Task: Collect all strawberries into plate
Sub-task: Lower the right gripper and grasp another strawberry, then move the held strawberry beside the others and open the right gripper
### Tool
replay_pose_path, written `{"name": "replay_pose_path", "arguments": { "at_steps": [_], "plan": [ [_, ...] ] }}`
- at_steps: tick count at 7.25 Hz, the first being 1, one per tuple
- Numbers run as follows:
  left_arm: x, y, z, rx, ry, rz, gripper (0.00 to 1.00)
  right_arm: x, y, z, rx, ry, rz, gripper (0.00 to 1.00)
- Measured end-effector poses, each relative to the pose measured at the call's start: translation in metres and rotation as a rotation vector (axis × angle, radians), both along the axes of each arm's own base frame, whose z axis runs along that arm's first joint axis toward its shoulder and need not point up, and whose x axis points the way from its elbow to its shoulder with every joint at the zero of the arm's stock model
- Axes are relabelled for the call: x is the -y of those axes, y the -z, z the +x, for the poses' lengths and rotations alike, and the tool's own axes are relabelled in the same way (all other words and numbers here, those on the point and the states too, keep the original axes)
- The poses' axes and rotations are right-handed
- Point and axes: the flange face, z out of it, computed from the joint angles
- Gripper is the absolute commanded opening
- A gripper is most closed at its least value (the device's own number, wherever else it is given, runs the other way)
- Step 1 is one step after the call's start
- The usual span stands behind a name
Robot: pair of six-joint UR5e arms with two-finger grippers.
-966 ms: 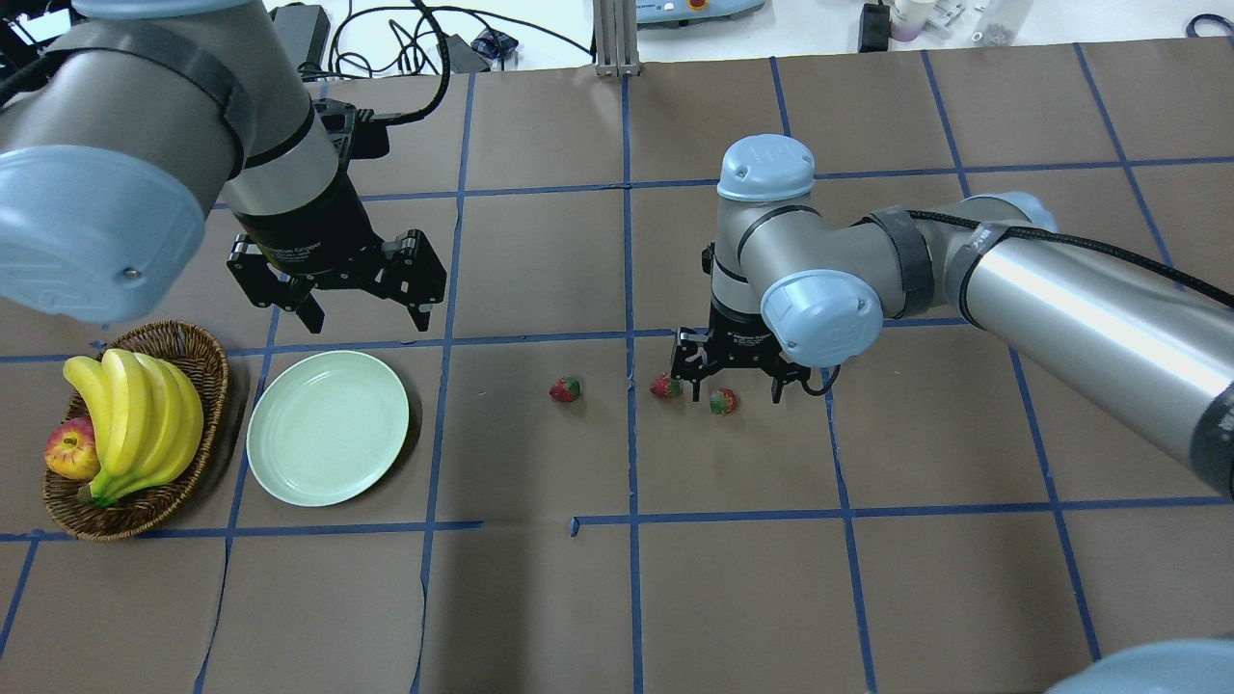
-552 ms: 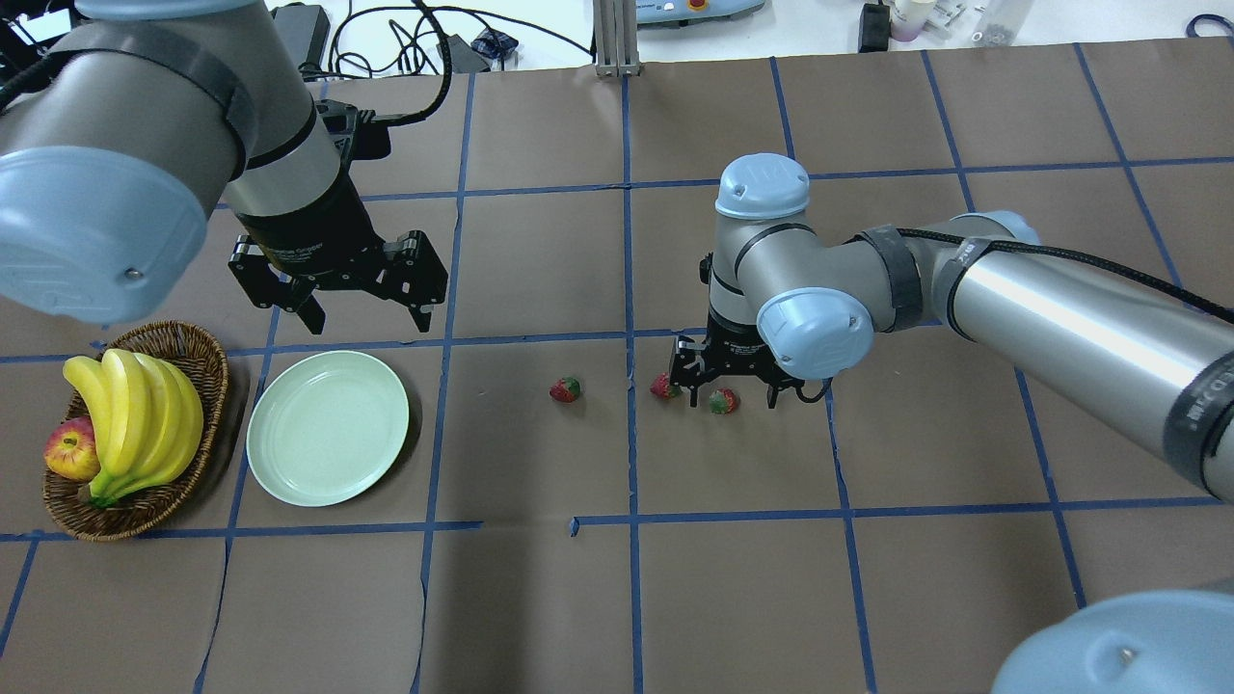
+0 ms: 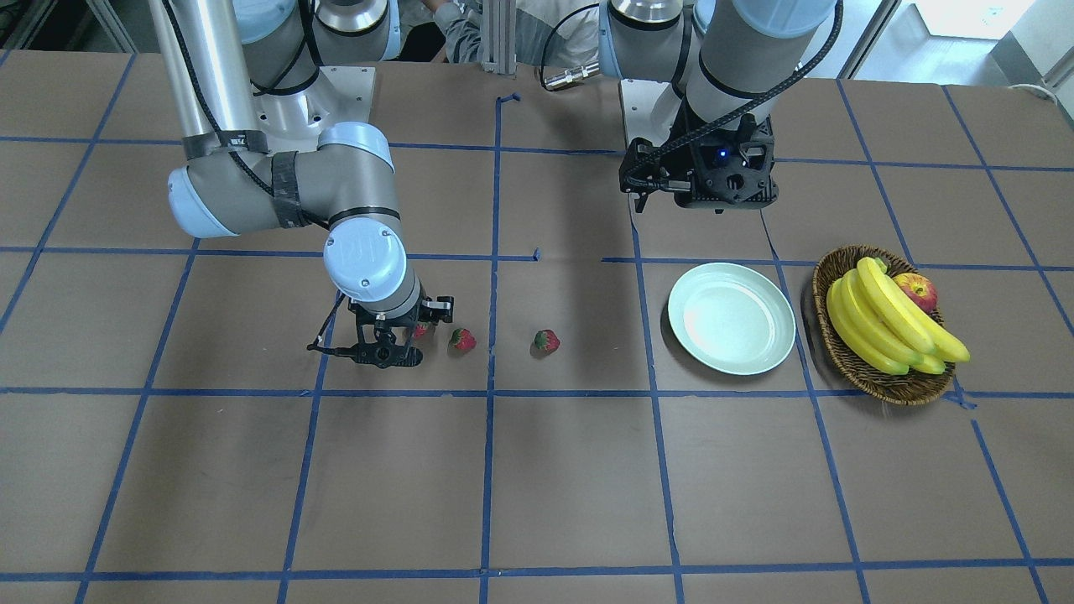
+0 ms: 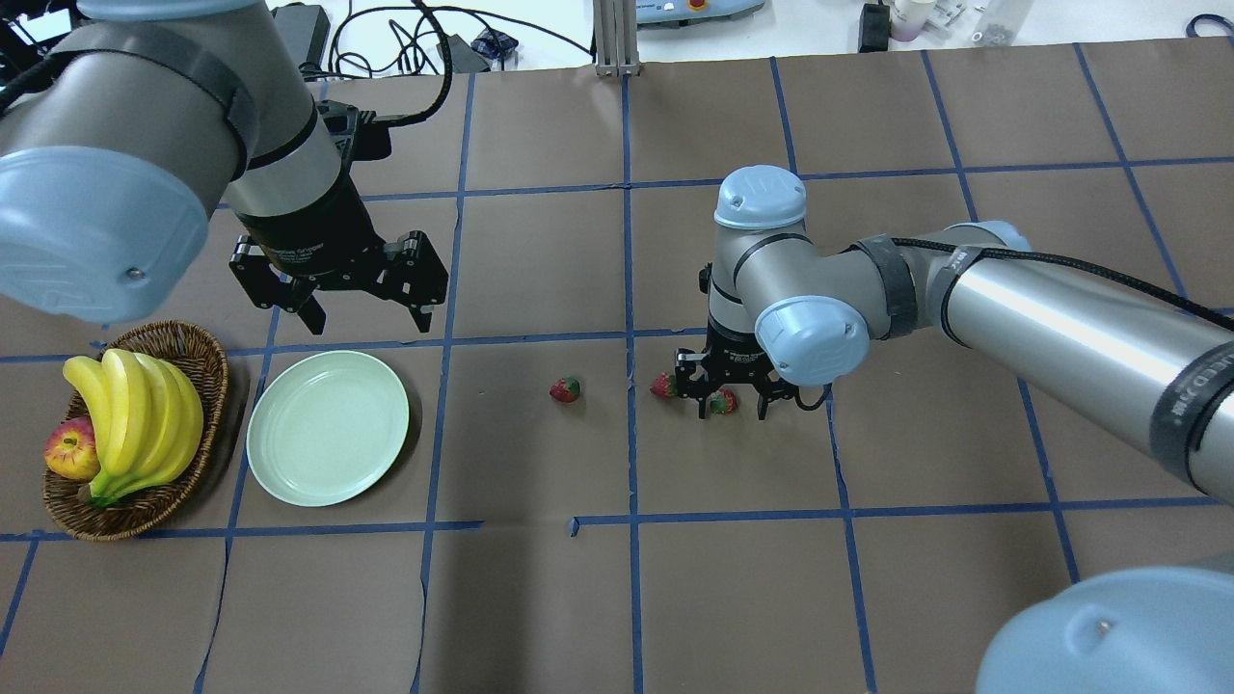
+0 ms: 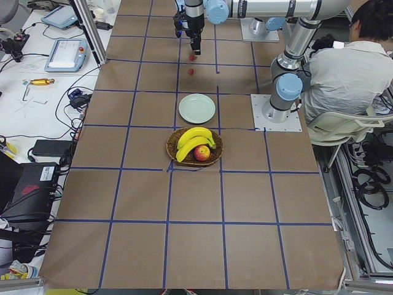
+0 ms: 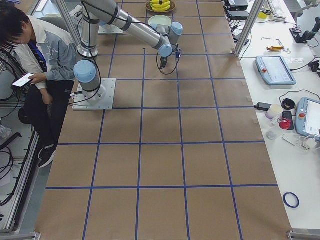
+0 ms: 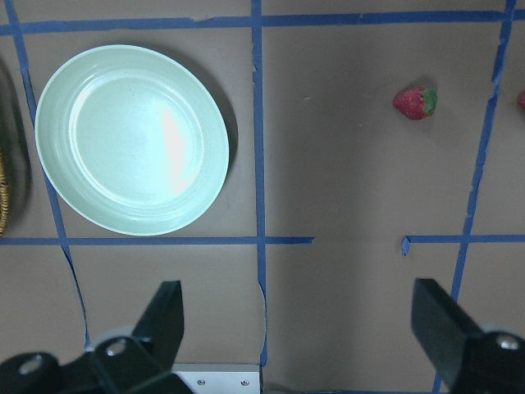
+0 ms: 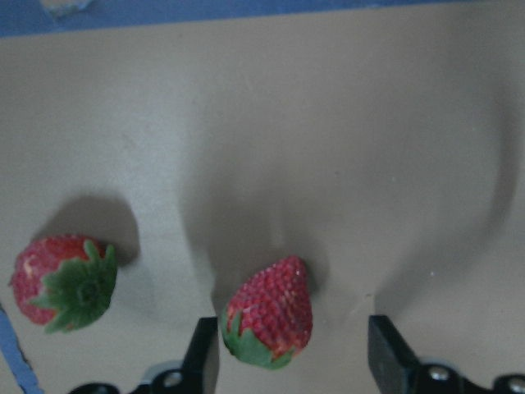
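Three strawberries lie on the brown table. One lies alone mid-table, also in the left wrist view. A second lies just left of my right gripper. The third lies on the table between that gripper's open fingers, close to the left one, and is partly hidden from overhead. The mint-green plate is empty at the left. My left gripper hovers open and empty beyond the plate.
A wicker basket with bananas and a red-yellow apple stands left of the plate. Blue tape lines grid the table. A person sits by the robot's base. Cables and devices lie past the far edge.
My right arm has come down and slightly toward the near edge, so its open fingers now straddle the rightmost strawberry. The left arm, plate and other strawberries have not moved.
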Motion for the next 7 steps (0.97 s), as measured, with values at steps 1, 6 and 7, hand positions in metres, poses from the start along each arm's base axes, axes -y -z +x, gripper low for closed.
{"name": "replay_pose_path", "arguments": {
  "at_steps": [1, 6, 7],
  "plan": [
    [0.000, 0.000, 0.000, 0.000, 0.000, 0.000, 1.00, -0.001, 0.001, 0.000, 0.001, 0.002, 0.004, 0.00],
    [0.000, -0.001, 0.000, 0.001, 0.001, -0.002, 1.00, 0.021, -0.037, 0.002, -0.005, -0.009, -0.074, 0.00],
    [0.001, -0.001, 0.000, 0.002, 0.004, -0.005, 1.00, 0.031, -0.060, 0.007, 0.000, -0.014, -0.102, 0.00]
  ]
}}
